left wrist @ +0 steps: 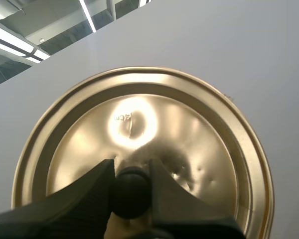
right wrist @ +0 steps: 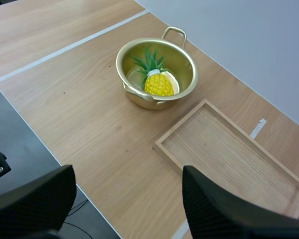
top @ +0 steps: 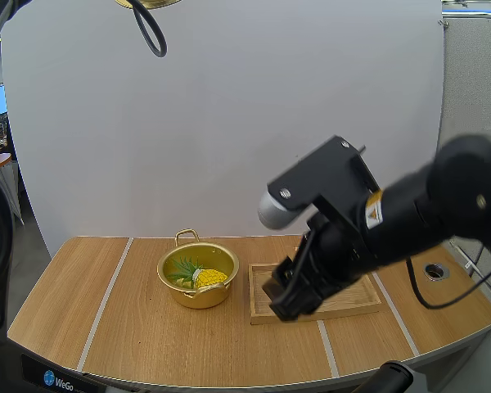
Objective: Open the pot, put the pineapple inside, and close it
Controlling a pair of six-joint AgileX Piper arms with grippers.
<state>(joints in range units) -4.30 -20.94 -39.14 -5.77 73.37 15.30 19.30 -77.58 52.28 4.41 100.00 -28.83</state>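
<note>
The gold pot [top: 198,296] stands uncovered on the wooden table, left of centre, and the yellow pineapple [top: 209,277] lies inside it. High above the table, my left gripper [left wrist: 131,167] is shut on the black knob [left wrist: 131,191] of the gold lid [left wrist: 189,129], whose edge is the lid [top: 147,3] over the pot's left side. My right gripper [top: 288,301] hangs open over the near left part of the wooden tray [top: 352,304]. Ahead of the open right gripper [right wrist: 128,170] are the pot [right wrist: 139,97], the pineapple [right wrist: 158,83] and the tray [right wrist: 229,159].
The tray lies just right of the pot and holds nothing. A round metal grommet [top: 435,270] sits in the table's far right. White tape lines [top: 106,299] cross the wood. The table's front edge runs close under my right gripper.
</note>
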